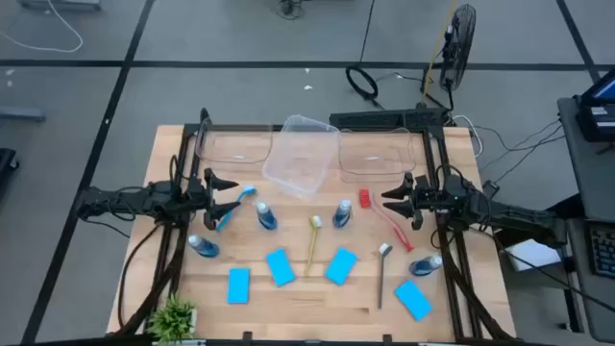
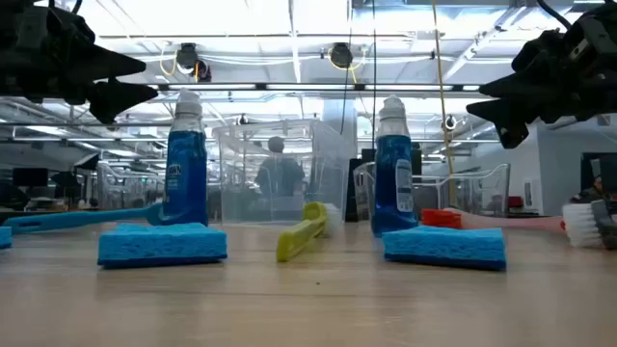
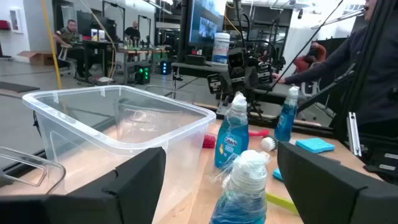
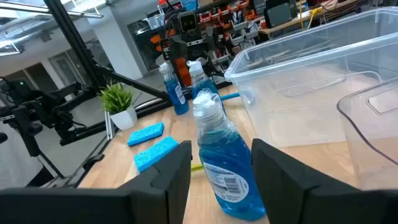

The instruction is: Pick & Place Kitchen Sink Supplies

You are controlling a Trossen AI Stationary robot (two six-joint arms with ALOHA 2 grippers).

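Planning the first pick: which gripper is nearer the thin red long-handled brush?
Right. The right gripper hovers just beside the red brush; the left gripper is across the table, by the blue brush.

Four blue-liquid bottles, all upright; four flat blue sponges along the near tabletop; red, yellow, blue and grey brushes lying between.

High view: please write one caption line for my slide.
Both open grippers, left and right, hover above bottles, sponges and brushes scattered before three clear tubs.
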